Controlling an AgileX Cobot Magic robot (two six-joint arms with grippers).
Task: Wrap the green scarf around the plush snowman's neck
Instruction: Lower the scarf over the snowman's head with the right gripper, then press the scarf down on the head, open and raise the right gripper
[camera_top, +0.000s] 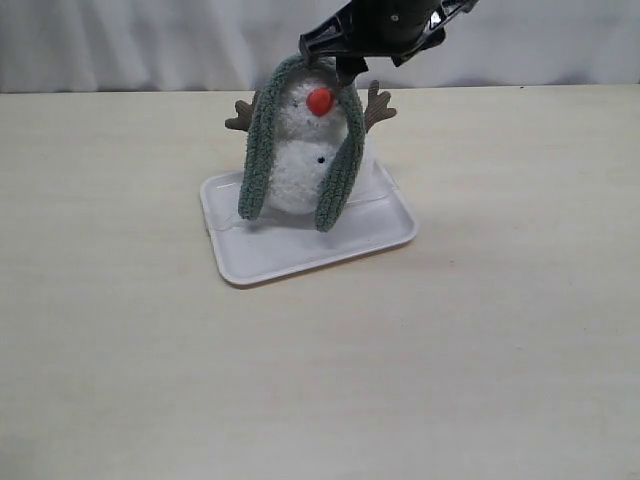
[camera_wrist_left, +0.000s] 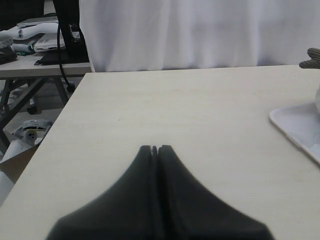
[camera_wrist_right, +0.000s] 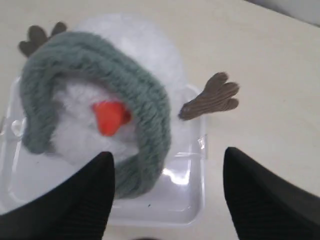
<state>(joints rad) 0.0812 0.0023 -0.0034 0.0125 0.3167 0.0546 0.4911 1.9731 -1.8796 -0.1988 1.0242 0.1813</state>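
Observation:
The plush snowman (camera_top: 297, 172) stands upright on a white tray (camera_top: 290, 255), orange-red nose facing the exterior camera. The green scarf (camera_top: 258, 160) is draped over the top of its head, and both ends hang down its sides to the tray. The neck (camera_top: 300, 137) shows bare between the two strands. My right gripper (camera_top: 330, 58) hovers open just above the head; in its wrist view the gripper (camera_wrist_right: 168, 152) holds nothing, one finger beside the scarf (camera_wrist_right: 145, 105). My left gripper (camera_wrist_left: 155, 148) is shut and empty above bare table, well away from the tray (camera_wrist_left: 295, 122).
Brown twig arms (camera_wrist_right: 210, 97) stick out on both sides of the snowman. A white curtain (camera_top: 120, 40) hangs behind the table. In the left wrist view the table edge (camera_wrist_left: 60, 120) drops off towards desks and cables.

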